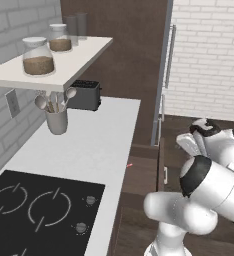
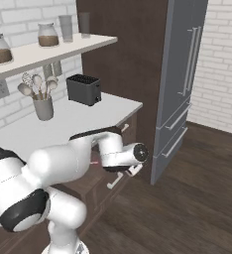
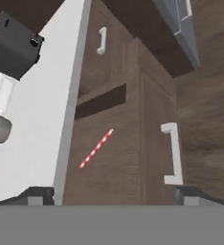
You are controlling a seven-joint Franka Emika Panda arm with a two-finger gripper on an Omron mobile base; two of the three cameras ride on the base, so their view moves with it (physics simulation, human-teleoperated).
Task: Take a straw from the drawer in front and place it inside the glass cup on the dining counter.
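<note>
With my gripper [image 3: 113, 195] spread wide above the thin straw [image 3: 95, 149] lying flat in the drawer [image 3: 109, 167], I risk pinching past it.

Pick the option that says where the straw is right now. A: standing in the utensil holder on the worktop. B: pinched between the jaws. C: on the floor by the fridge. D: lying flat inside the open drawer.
D: in the hand view the red-and-white straw lies flat on the brown bottom of the open drawer, untouched, with the jaws open.
</note>
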